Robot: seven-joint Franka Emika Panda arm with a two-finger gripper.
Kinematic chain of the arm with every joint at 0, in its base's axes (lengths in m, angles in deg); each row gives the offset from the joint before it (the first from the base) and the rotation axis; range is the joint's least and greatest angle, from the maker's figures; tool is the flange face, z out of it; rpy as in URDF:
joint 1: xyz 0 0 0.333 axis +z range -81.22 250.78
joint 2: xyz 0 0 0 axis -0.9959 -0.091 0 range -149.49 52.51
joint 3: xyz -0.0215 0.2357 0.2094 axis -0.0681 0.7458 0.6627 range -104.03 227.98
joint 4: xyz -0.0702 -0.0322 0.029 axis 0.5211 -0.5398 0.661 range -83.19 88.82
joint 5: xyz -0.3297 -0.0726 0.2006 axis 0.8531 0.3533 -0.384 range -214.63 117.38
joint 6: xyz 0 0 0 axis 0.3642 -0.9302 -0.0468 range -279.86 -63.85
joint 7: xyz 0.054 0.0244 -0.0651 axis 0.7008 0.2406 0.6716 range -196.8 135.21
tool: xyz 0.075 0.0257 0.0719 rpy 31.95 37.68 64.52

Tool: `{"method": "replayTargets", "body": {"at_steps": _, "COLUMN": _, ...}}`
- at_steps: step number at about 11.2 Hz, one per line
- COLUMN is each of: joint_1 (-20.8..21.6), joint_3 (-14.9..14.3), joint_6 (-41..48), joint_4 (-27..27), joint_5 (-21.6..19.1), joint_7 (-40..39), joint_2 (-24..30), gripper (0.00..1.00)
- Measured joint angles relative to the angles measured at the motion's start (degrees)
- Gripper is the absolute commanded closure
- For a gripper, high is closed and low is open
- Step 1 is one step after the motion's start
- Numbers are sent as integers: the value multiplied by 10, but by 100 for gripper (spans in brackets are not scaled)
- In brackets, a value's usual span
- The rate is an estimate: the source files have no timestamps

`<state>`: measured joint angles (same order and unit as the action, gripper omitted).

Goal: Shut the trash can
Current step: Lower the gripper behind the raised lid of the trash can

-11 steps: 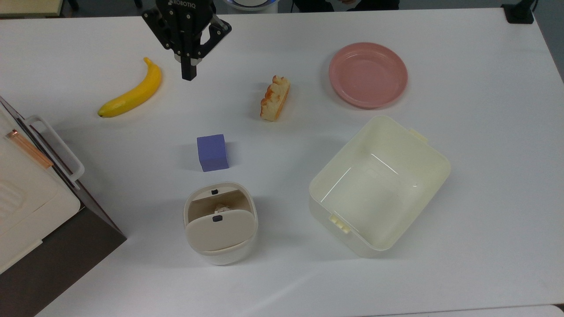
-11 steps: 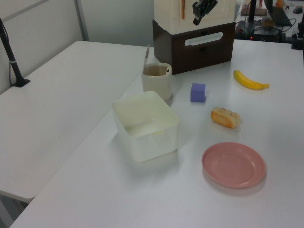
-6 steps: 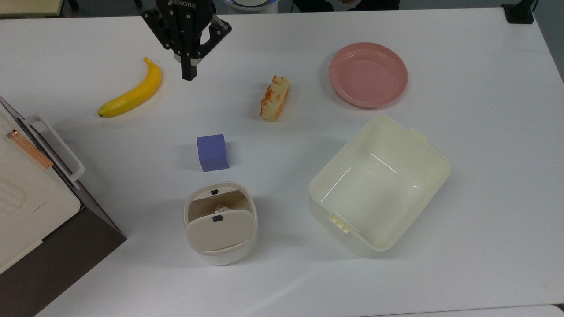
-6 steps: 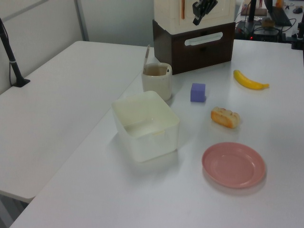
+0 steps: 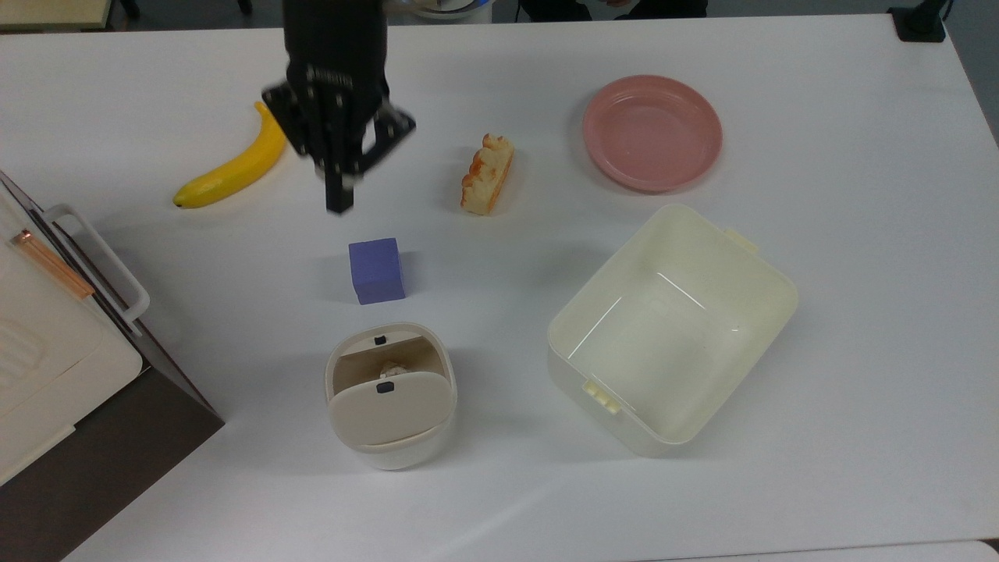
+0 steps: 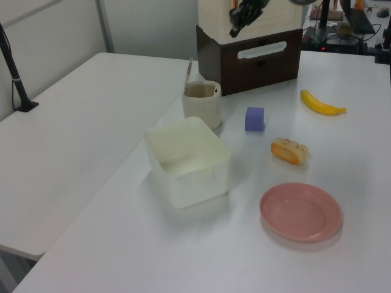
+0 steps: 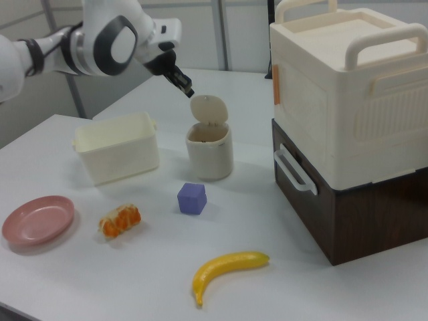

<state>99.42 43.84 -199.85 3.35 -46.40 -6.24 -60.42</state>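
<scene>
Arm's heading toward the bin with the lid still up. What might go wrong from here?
1. The purple cube sits between the pincer and the trash can in the top view; a low approach may knock it.
2. The lid stands upright on a light bin, so a sideways push could tip or slide the can instead of shutting it.
3. Something pale lies inside; if it sticks up, the lid may not latch.

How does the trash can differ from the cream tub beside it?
The trash can is smaller and rounded; the tub is larger and rectangular. The trash can has a beige hinged lid, standing raised; the tub has no lid. Something pale lies inside the trash can; the tub looks bare inside. Both are pale, open-topped containers standing upright on the table.
</scene>
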Motion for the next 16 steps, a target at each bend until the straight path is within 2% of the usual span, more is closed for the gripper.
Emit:
{"method": "replayTargets", "body": {"at_steps": 2, "joint_1": -2, "joint_3": 0, "joint_6": -8, "joint_4": -22, "joint_5": 0, "joint_7": 8, "joint_2": -32, "gripper": 100}}
{"method": "replayTargets", "body": {"at_steps": 12, "joint_1": -3, "joint_3": 0, "joint_6": -8, "joint_4": -33, "joint_5": -1, "joint_7": 13, "joint_2": -33, "gripper": 100}}
{"method": "replayTargets", "body": {"at_steps": 16, "joint_1": 0, "joint_3": 1, "joint_6": -8, "joint_4": -48, "joint_5": -1, "joint_7": 58, "joint_2": -43, "gripper": 100}}
